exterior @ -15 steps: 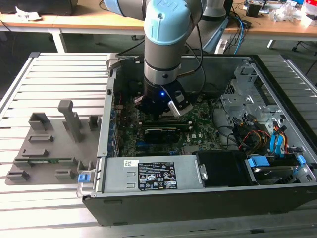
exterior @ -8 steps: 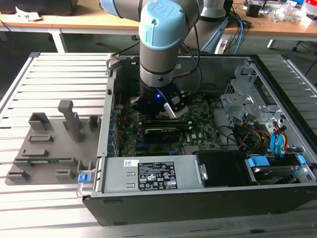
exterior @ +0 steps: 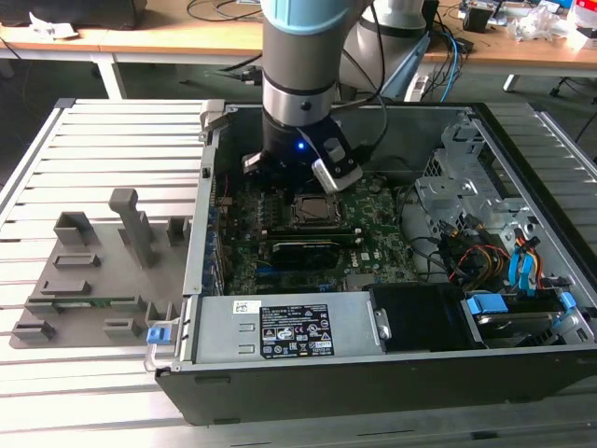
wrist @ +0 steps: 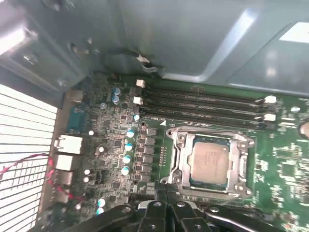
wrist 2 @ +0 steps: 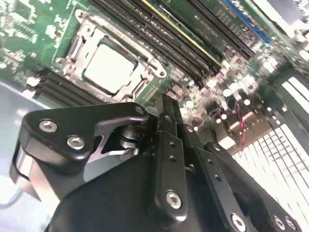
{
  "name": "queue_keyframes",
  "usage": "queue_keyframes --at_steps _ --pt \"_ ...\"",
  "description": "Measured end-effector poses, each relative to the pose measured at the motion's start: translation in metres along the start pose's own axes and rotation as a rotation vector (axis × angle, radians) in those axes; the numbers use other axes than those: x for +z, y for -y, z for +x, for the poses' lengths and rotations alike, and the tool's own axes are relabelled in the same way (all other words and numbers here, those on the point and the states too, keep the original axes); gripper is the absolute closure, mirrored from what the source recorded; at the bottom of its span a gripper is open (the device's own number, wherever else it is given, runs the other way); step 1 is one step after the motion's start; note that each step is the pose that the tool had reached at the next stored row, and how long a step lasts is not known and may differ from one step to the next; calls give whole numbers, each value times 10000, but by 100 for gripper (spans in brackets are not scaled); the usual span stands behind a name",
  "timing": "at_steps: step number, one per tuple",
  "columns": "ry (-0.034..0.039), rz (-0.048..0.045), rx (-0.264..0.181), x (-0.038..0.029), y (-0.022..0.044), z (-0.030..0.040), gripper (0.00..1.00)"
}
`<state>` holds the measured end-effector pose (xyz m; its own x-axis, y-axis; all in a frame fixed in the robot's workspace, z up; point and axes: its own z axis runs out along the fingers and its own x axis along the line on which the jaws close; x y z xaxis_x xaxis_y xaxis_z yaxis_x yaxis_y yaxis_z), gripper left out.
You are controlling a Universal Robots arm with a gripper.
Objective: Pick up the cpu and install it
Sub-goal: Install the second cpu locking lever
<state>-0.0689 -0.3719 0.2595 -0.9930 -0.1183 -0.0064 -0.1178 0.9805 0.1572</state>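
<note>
Here, the cpu (wrist: 209, 161), a small flat square chip with a silvery-white metal top, lies flat inside the square metal socket frame (wrist: 208, 164) on the green motherboard (wrist: 285, 159). In both wrist views I see it seated in the frame's opening, with the frame's edges all around it; in the second wrist view the chip (wrist 2: 109, 66) shows as a pale square ringed by the frame (wrist 2: 140, 86). In the exterior view the chip (exterior: 309, 209) sits near the middle of the board, inside the open black desktop computer case (exterior: 373, 392).

Just beside the socket run the long black memory slots (wrist: 203, 104) with white clips at their ends, all parallel to one edge of the frame. A row of small round blue-topped capacitors (wrist: 128, 157) stands on the other side of the socket.

My black gripper (wrist: 166, 198) hangs above the board near the socket, apart from the chip and holding nothing. In the first wrist view its fingers (wrist: 161, 194) look pressed together, tip to tip, at the socket frame's edge; in the second wrist view the linkage (wrist 2: 169, 140) is drawn in to the same narrow line.

In the exterior view the grey and blue arm (exterior: 298, 84) reaches down into the case, which rests on a slatted aluminium table (exterior: 103, 140). A grey plastic fixture tray (exterior: 103, 271) lies on the table at the exterior view's left of the case.
</note>
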Motion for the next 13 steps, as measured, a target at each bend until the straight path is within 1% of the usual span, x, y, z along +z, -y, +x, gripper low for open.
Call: queue_keyframes --at_steps 1,3,4,5,6,7,8,9,12,13 --pt "1 -1 0 -11 -1 0 89" --pt "-1 4 -1 -12 1 -6 89" --pt "-15 10 3 -10 15 -124 89" --pt "-26 14 6 -6 27 -220 89" --pt "-36 24 6 0 42 -335 89" --pt "-41 37 5 2 53 -423 89" --pt "-44 54 7 0 64 -455 89" --pt "-44 60 7 -6 106 -461 89" --pt "-47 80 7 -23 214 -451 89" --pt "-50 104 7 -28 249 -446 89"
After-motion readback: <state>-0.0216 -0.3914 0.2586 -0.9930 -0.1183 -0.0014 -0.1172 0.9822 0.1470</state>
